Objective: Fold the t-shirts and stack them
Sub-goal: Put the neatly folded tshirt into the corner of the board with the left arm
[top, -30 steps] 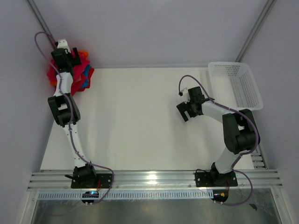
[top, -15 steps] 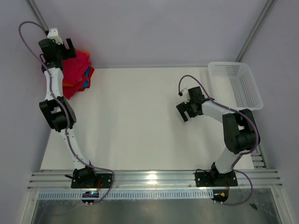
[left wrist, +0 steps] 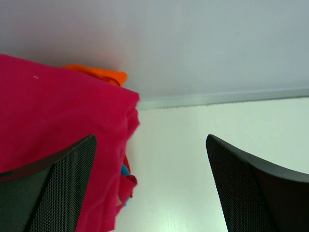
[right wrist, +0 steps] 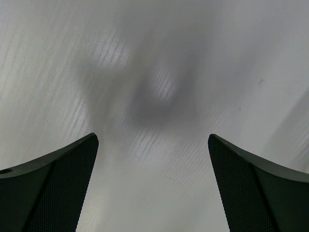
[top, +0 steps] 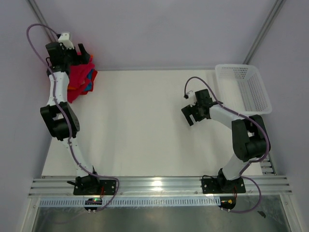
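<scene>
The t-shirts (top: 79, 77) lie in a crumpled red, orange and blue heap at the bench's (top: 145, 125) far-left corner. The left tool (left wrist: 149, 188) hangs spread beside them, holding nothing; the right tool (right wrist: 152, 186) gapes mid-bench. I'd judge it needs one shirt pinched and drawn clear.

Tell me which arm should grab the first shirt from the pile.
Left. The left gripper hangs open right at the t-shirt pile in the far left corner; the right gripper is open over bare table, well away from it.
</scene>
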